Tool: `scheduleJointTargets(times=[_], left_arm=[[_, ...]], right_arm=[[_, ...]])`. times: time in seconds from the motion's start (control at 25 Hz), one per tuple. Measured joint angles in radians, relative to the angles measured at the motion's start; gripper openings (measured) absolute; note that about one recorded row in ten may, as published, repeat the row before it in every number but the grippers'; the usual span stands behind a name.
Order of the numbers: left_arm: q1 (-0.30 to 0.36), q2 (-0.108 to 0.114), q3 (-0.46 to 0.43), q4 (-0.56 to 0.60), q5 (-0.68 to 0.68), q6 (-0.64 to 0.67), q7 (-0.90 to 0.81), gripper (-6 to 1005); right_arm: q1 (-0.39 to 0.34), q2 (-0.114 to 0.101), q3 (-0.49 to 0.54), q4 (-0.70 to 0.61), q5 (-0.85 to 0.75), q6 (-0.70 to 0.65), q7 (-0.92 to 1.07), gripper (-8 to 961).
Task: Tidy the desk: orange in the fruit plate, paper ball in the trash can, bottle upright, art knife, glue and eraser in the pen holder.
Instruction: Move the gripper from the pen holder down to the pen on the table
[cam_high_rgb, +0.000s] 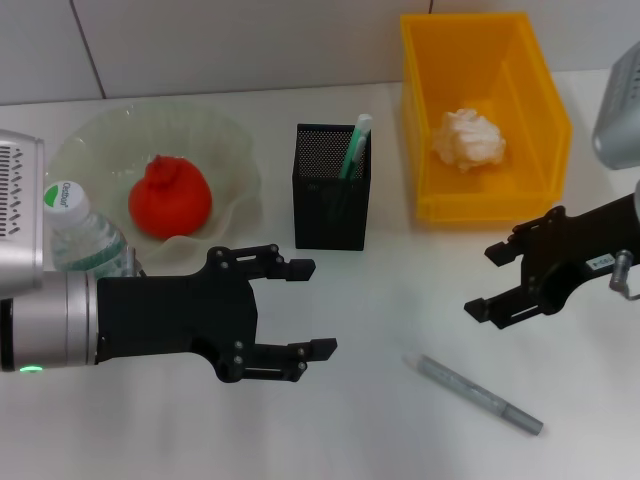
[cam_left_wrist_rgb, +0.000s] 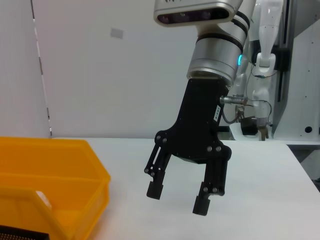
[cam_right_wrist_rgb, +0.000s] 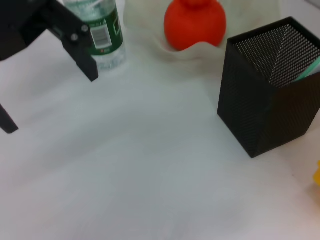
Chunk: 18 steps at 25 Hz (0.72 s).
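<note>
The orange (cam_high_rgb: 168, 197) lies in the pale-green fruit plate (cam_high_rgb: 92, 136). Just in front of the plate the bottle (cam_high_rgb: 85, 236) stands upright with its white cap on. The paper ball (cam_high_rgb: 468, 138) rests inside the yellow trash can (cam_high_rgb: 545, 120). A green-and-white stick (cam_high_rgb: 355, 146), possibly the glue, stands in the black mesh pen holder (cam_high_rgb: 332, 195). A slim grey tool (cam_high_rgb: 475, 393), apparently the art knife, lies on the table front right. My left gripper (cam_high_rgb: 315, 308) hovers open and empty in front of the pen holder. My right gripper (cam_high_rgb: 484, 281) is open above the table, right of centre. The eraser is out of view.
The white table (cam_high_rgb: 380, 420) runs back to a pale wall. The trash can (cam_left_wrist_rgb: 55, 182) sits close behind my right gripper (cam_left_wrist_rgb: 178, 199). In the right wrist view the bottle (cam_right_wrist_rgb: 100, 35), orange (cam_right_wrist_rgb: 195, 22) and pen holder (cam_right_wrist_rgb: 270, 85) stand near my left fingers (cam_right_wrist_rgb: 80, 42).
</note>
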Motion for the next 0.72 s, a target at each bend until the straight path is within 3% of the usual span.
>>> scheduleJointTargets(times=[0.72], left_arm=[[-0.003,0.000,0.010,-0.001,-0.006,-0.015,-0.002,802]], right_arm=[[0.008,0.003,-0.120,-0.004,-0.008,-0.005,0.065,757]])
